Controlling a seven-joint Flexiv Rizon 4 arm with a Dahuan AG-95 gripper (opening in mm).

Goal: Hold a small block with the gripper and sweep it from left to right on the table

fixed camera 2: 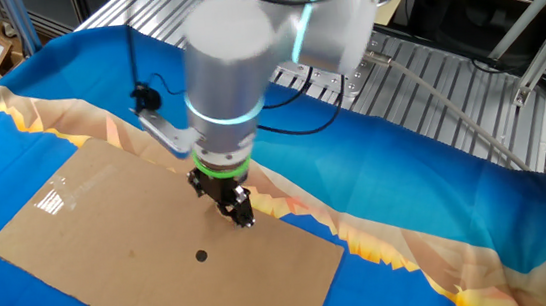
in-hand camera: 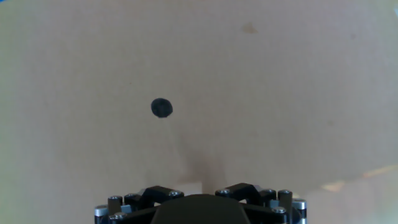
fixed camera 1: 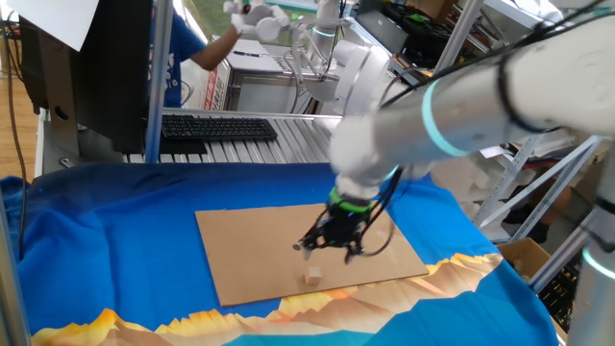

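The small block (fixed camera 1: 312,277) lies free on the cardboard sheet (fixed camera 1: 250,250), near its front edge, just below the gripper (fixed camera 1: 332,246), whose fingers stand apart and hold nothing. A dark dot (fixed camera 2: 201,255) marks the cardboard nearby; a keyboard (fixed camera 1: 216,126) sits behind the table (fixed camera 1: 106,240).

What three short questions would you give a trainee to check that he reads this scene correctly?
1. True or false: the claw is holding the small block.
2. Where does the small block lie? A) on the cardboard sheet; B) on the metal bench; C) on the keyboard.
3. Fill in: the ring just above the claw is ____ in colour.

Key: 1 false, the block lies free below the open claw; 2 A; 3 green.
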